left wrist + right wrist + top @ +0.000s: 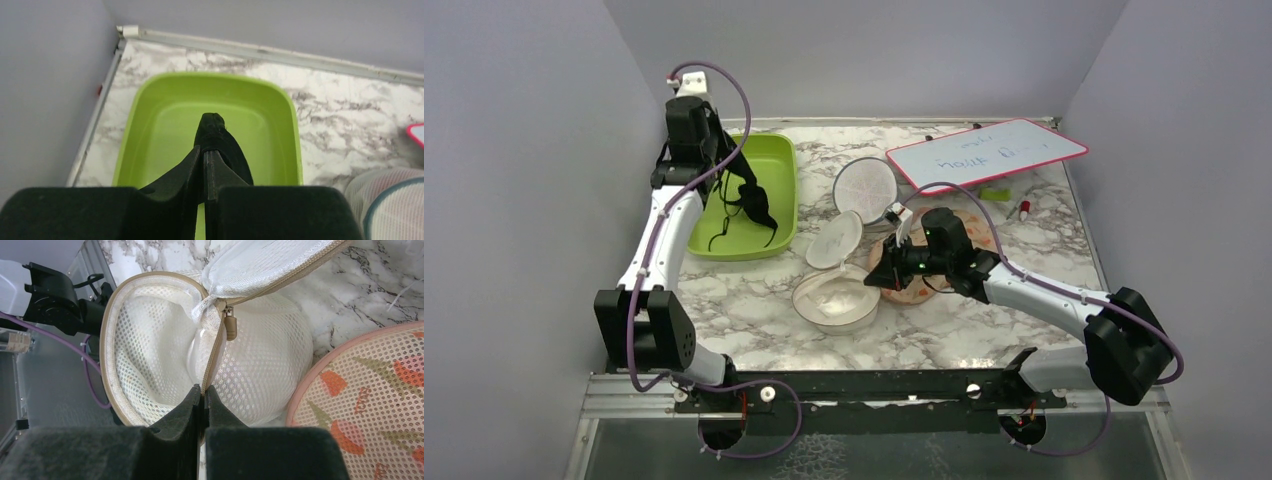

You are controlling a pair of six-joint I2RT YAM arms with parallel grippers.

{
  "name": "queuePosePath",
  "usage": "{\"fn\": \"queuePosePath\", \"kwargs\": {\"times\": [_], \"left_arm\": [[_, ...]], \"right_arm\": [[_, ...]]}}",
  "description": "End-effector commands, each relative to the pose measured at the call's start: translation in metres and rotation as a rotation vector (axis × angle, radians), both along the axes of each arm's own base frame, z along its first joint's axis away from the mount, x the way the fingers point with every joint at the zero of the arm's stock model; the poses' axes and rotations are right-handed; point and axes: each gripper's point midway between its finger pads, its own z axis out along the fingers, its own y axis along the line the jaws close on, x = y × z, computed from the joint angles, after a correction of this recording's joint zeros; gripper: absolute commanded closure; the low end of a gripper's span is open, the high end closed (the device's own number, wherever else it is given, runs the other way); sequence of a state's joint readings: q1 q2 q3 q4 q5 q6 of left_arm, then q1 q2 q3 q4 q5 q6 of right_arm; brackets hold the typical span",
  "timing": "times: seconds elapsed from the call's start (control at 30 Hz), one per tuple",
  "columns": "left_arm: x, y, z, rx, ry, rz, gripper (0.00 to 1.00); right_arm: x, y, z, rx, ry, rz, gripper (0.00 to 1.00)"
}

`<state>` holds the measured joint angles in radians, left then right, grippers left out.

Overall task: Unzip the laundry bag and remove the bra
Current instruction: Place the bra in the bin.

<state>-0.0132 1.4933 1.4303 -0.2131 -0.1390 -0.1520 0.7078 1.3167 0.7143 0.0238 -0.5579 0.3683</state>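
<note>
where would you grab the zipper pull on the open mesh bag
Probably the tan tab of the zipper pull, pinched across its flat faces from outside the laundry bag. It hangs free against the mesh wall below the slider, where the lid meets the body, so that side looks open.
</note>
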Motion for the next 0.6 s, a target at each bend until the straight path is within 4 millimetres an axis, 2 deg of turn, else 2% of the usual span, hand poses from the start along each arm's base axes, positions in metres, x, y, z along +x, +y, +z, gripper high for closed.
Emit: {"fn": "queuePosePath", "kwargs": {"times": [0.0, 0.03, 0.2, 0.57], "left_arm": [[-0.028, 0.001, -0.019, -0.091, 0.001, 0.047, 1.00], [-0.033, -0.001, -0.031, -0.097, 0.017, 0.044, 1.00], [-0.044, -0.006, -0.066, -0.108, 0.090, 0.012, 1.00], [-0.061, -0.005, -0.109, -0.110, 0.183, 0.026, 1.00]], "right_arm": [[-0.005, 0.005, 0.002, 0.028, -0.017, 0.043, 0.99], [-0.005, 0.005, 0.002, 0.027, -0.016, 0.045, 0.99], [-0.006, 0.004, 0.001, 0.028, -0.016, 0.047, 0.99], [-0.006, 0.003, 0.000, 0.028, -0.014, 0.040, 0.99]]}}
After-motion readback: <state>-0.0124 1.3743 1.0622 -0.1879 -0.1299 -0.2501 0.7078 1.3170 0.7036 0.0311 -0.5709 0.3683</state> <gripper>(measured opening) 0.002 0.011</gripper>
